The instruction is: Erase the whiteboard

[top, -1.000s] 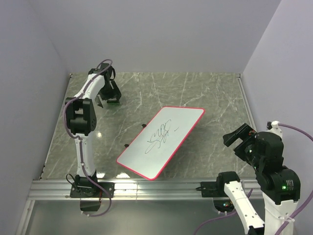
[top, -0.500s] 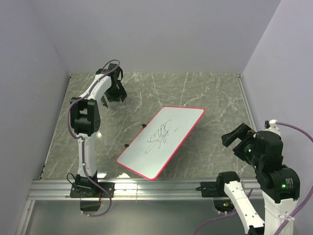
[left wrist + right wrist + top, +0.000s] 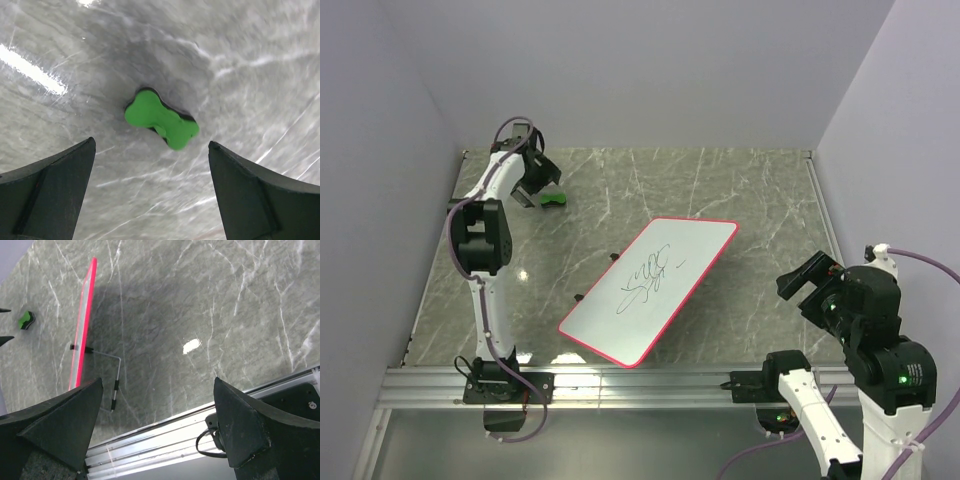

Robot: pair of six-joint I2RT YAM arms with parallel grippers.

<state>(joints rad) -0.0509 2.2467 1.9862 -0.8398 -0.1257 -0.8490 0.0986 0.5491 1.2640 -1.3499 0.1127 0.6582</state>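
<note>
The whiteboard lies tilted mid-table, white with a red-pink rim and a black scribble on it. In the right wrist view it shows edge-on. The small green eraser lies on the marble at the far left. It also shows in the left wrist view and the right wrist view. My left gripper is open and empty, hovering just left of the eraser; in its own view the eraser lies just ahead of the jaws. My right gripper is open and empty, raised at the right, clear of the board.
A thin wire stand juts from the whiteboard's underside. An aluminium rail runs along the near edge. Purple walls close in the left, back and right sides.
My left gripper has turned and moved back, and the green eraser, hidden under it before, now shows in the top view. The right arm has barely moved.
</note>
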